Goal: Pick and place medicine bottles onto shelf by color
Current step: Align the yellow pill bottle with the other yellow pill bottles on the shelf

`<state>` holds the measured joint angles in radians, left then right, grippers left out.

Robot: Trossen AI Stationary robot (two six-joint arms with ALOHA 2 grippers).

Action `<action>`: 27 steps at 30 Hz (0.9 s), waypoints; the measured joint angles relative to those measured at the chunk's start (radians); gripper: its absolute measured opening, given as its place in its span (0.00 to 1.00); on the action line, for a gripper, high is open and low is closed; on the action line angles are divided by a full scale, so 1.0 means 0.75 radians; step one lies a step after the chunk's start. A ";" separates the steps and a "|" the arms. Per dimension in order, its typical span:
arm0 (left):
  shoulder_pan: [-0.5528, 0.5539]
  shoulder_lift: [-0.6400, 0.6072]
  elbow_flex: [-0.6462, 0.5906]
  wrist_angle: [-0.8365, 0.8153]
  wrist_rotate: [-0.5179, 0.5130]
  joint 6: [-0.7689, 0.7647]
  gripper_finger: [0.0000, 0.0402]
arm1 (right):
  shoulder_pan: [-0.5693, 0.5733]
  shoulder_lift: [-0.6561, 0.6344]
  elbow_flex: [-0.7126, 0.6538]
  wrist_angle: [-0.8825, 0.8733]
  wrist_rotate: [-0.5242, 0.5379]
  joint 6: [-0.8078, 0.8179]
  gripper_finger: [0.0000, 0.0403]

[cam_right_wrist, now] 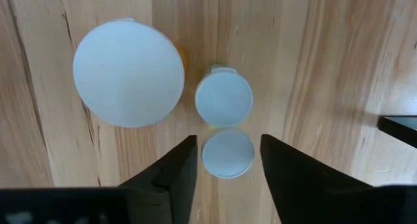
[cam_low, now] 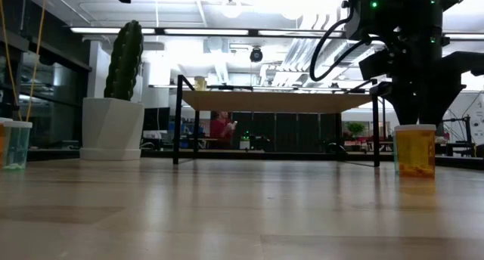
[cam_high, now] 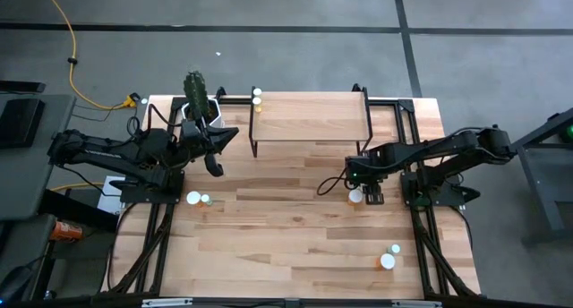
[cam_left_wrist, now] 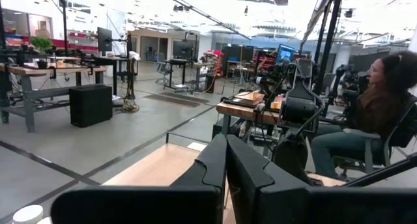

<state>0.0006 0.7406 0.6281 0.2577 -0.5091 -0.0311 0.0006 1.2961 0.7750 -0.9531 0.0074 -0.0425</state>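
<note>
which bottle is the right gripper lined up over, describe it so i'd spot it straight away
Start at the light-wood shelf on black legs at the table's far edge, then go to the right gripper hanging open just in front of its right end. Three white caps cluster under it: one wide cap and two small ones. The target is the small white-capped bottle between the fingers, beside its twin.

Wood tabletop (cam_high: 295, 236) carrying everything.
Shelf (cam_high: 313, 120) and cactus pot (cam_high: 195, 106) standing past left gripper (cam_high: 215, 167); three white-capped bottles (cam_right_wrist: 225, 97) sitting under right gripper (cam_right_wrist: 225, 160).
</note>
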 joint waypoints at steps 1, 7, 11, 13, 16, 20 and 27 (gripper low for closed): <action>0.000 0.000 0.000 0.000 0.000 0.000 0.00 | 0.000 0.000 0.000 0.000 0.000 0.000 0.37; -0.001 0.000 0.000 0.000 0.000 -0.001 0.00 | 0.000 0.000 0.000 0.001 0.000 0.001 0.31; 0.000 0.000 0.000 0.000 0.000 0.000 0.00 | 0.000 0.000 0.000 0.001 0.000 0.001 0.30; 0.000 0.000 0.000 0.000 0.000 0.001 0.00 | 0.000 0.000 0.000 0.001 0.000 0.001 0.30; 0.000 0.000 0.000 0.000 0.000 0.001 0.00 | 0.000 0.001 0.006 -0.016 -0.001 0.002 0.30; 0.000 0.000 0.000 0.001 0.000 -0.001 0.00 | 0.000 -0.021 0.070 -0.099 -0.001 0.021 0.30; 0.000 0.000 0.000 0.018 0.001 -0.002 0.00 | 0.000 -0.137 0.320 -0.288 -0.001 0.101 0.30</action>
<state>0.0003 0.7406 0.6281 0.2709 -0.5087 -0.0327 0.0006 1.1933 1.0148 -1.1689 0.0071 0.0329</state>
